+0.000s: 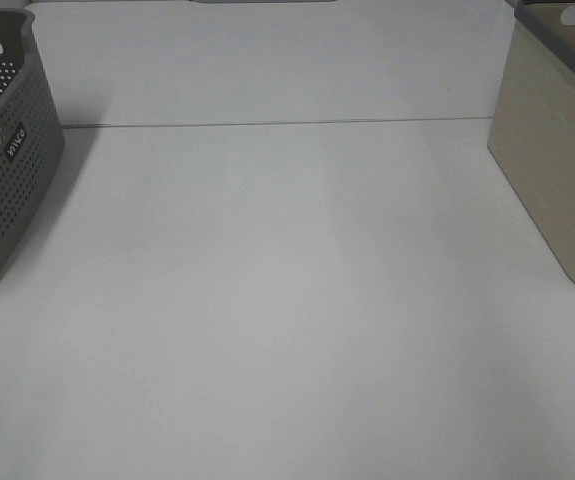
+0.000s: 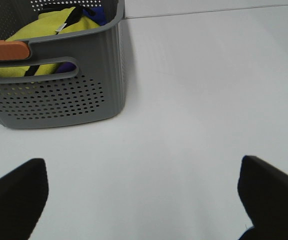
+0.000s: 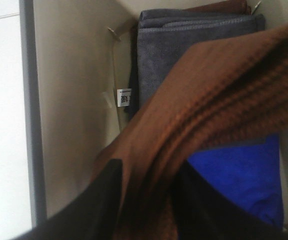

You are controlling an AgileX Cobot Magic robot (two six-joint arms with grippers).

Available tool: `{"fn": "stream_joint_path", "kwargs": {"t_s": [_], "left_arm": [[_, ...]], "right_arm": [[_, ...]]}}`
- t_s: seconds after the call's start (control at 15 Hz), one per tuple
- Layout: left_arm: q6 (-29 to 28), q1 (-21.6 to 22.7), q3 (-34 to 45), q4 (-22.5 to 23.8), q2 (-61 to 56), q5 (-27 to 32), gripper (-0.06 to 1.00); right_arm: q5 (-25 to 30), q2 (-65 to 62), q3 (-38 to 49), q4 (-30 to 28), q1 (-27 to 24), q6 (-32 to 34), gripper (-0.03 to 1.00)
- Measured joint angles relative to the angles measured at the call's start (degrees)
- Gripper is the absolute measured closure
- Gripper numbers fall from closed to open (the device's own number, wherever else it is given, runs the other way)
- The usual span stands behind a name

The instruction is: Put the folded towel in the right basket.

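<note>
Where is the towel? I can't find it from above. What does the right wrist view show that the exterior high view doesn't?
Only the right wrist view: the brown towel, pinched in the right gripper over the inside of the beige basket, where a grey towel and a blue towel lie. Only the exterior high view: the grey basket at the left and the stretch of table between the baskets. Both: the beige basket's wall and some white table beside it.
</note>
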Motion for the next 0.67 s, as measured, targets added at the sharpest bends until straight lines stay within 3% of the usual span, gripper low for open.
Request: {"fn": "stream_joint_path", "kwargs": {"t_s": [0.07,0.2,0.4,0.67], "left_arm": [[0.0,0.0,0.0,0.0,0.0,0.0,-0.03],[0.0,0.0,0.0,0.0,0.0,0.0,-0.03],[0.0,0.0,0.0,0.0,0.0,0.0,-0.03],[0.0,0.0,0.0,0.0,0.0,0.0,-0.03]], "right_arm": [[0.0,0.0,0.0,0.0,0.0,0.5,0.44],[0.0,-0.2,0.0,0.4,0.0,0.6,0.36],[0.0,-1.4,0.0,4.2,0.1,1.2,0.33],[0.0,-7.3,0.0,5.7,5.7,1.4,0.32]]}}
